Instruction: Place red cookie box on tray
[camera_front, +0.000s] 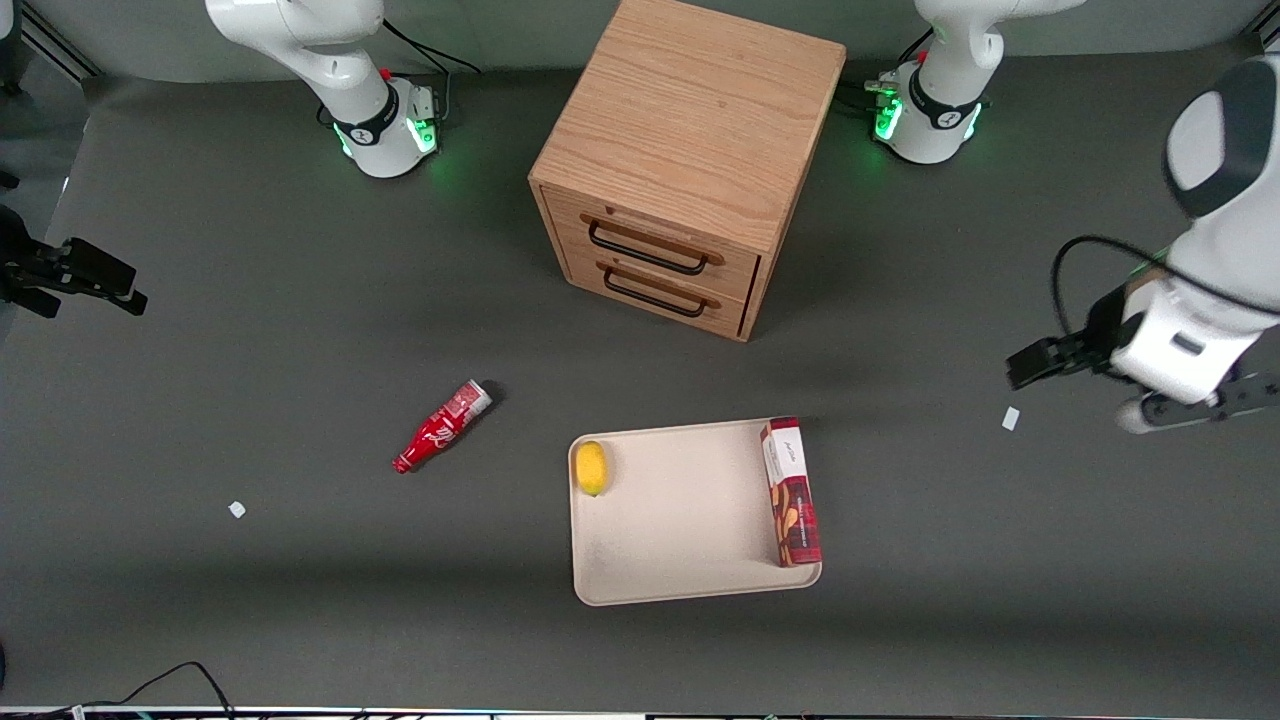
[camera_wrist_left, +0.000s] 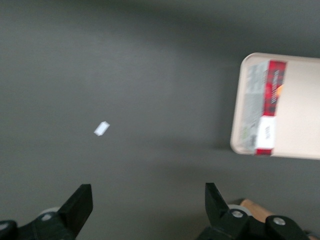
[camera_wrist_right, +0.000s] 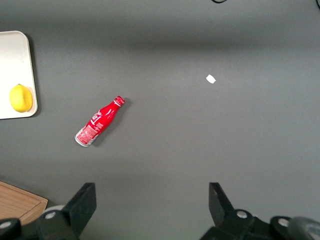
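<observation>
The red cookie box lies flat on the beige tray, lengthwise along the tray's edge toward the working arm's end. The left wrist view shows the same box on the tray, well away from my fingers. My gripper hangs above bare table toward the working arm's end, apart from the tray and a little farther from the front camera than it. In the wrist view the gripper is open, with only grey table between its fingers.
A yellow lemon sits on the tray at the edge toward the parked arm. A small red bottle lies on the table toward the parked arm's end. A wooden drawer cabinet stands farther back. A white scrap lies near my gripper.
</observation>
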